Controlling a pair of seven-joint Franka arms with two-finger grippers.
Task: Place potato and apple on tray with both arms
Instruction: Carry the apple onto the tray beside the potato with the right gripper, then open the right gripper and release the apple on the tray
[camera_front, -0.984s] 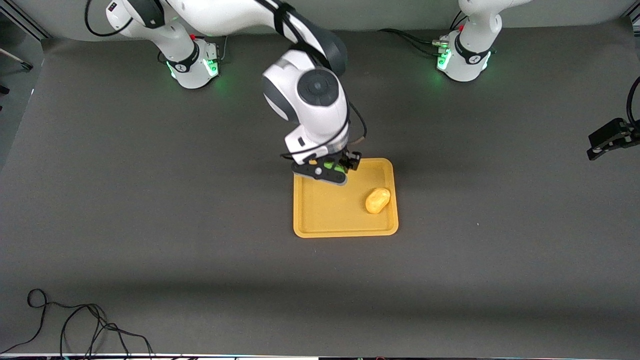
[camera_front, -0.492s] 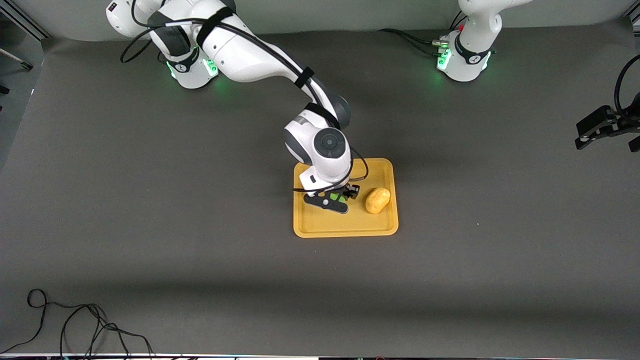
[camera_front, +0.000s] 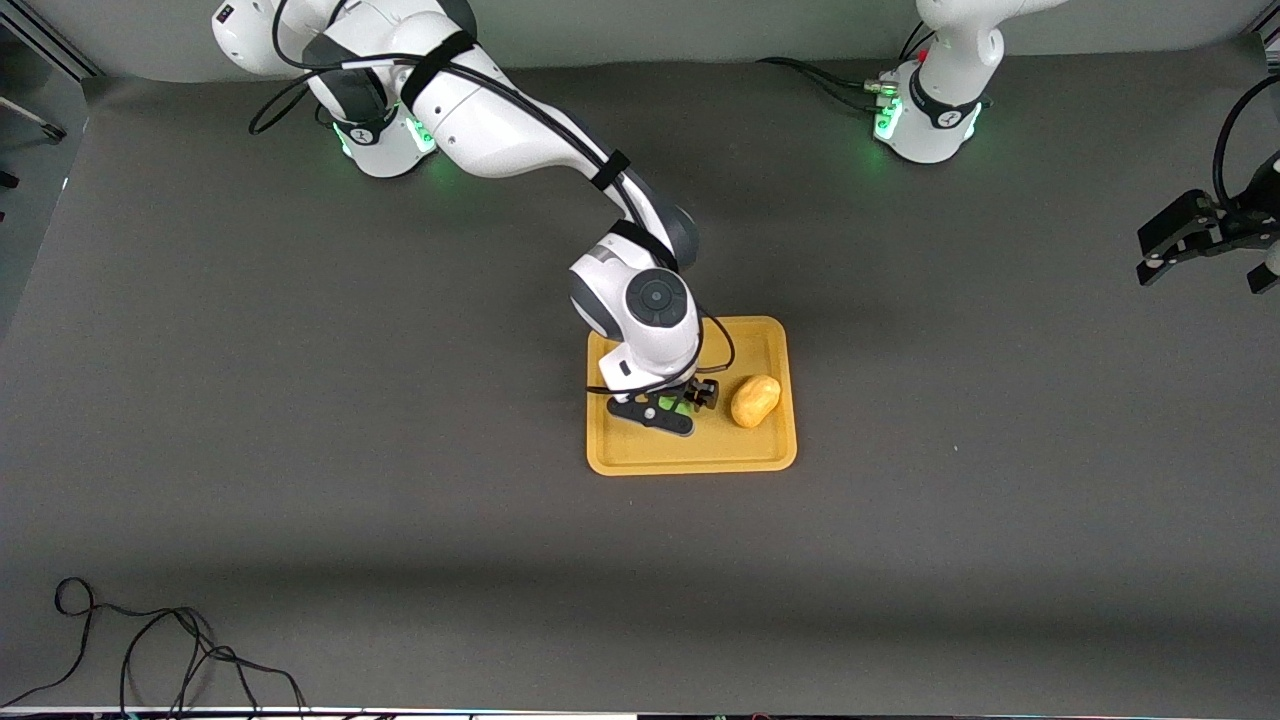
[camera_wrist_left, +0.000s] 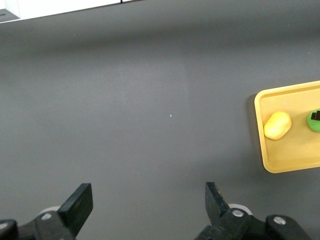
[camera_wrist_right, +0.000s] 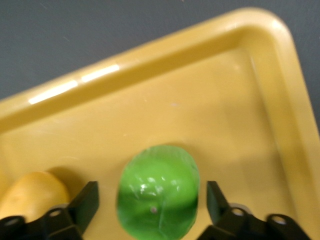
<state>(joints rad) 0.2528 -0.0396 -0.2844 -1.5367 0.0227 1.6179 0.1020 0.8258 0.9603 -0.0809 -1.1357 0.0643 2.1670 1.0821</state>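
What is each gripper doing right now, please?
Left gripper: open, empty, over bare table.
Right gripper: open around the apple on the tray.

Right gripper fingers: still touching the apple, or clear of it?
Apart. The right wrist view shows the right gripper open, yellow tray visible between each of its fingers and the apple, beside the potato.

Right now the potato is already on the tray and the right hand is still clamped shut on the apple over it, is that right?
Not quite. The potato is on the tray, but the right hand is open: the right wrist view shows gaps between its fingers and the apple, which rests on the tray.
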